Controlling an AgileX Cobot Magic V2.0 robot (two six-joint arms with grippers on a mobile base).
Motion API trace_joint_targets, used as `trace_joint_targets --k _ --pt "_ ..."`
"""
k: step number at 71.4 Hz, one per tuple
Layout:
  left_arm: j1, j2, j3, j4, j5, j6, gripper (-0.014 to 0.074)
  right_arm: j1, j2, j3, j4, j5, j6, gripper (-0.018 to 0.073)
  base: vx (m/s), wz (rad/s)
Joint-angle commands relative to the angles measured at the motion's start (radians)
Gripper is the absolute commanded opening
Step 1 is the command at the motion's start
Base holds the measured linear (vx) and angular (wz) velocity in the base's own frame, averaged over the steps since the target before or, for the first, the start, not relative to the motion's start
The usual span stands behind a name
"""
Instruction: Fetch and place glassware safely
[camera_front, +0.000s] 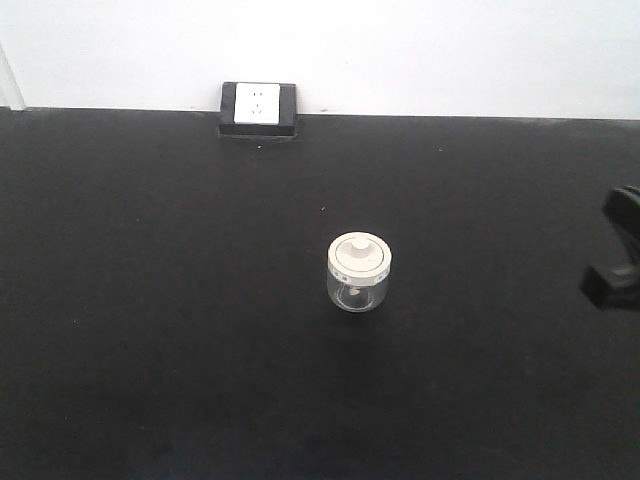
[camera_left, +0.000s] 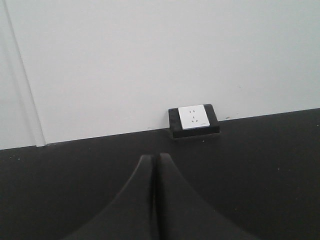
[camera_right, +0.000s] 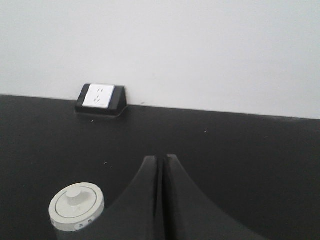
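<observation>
The glass jar, squat and clear with a cream-white lid and small knob, stands upright near the middle of the black table. In the right wrist view the jar's lid shows at the lower left, to the left of my right gripper, which is shut and empty. Part of the right arm shows at the right edge of the front view, well right of the jar. My left gripper is shut and empty; the jar is out of its view.
A white power socket in a black housing sits at the back of the table against the white wall. It also shows in the left wrist view and the right wrist view.
</observation>
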Motion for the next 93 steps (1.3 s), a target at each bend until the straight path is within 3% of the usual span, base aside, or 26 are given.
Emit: trace_joint_targets --k 1,34,93 --pt "-0.004 0.008 -0.027 -0.008 -0.075 -0.008 -0.0007 -0.008 -0.093 0.002 0.002 -0.005 -0.010 -0.0003 0.00 0.00" --pt "-0.004 0.008 -0.027 -0.008 -0.075 -0.008 -0.0007 -0.008 -0.427 0.122 0.003 0.088 -0.009 -0.0003 0.00 0.00" --pt "-0.004 0.008 -0.027 -0.008 -0.075 -0.008 -0.0007 -0.008 -0.446 0.131 0.002 0.102 -0.009 -0.0003 0.00 0.00"
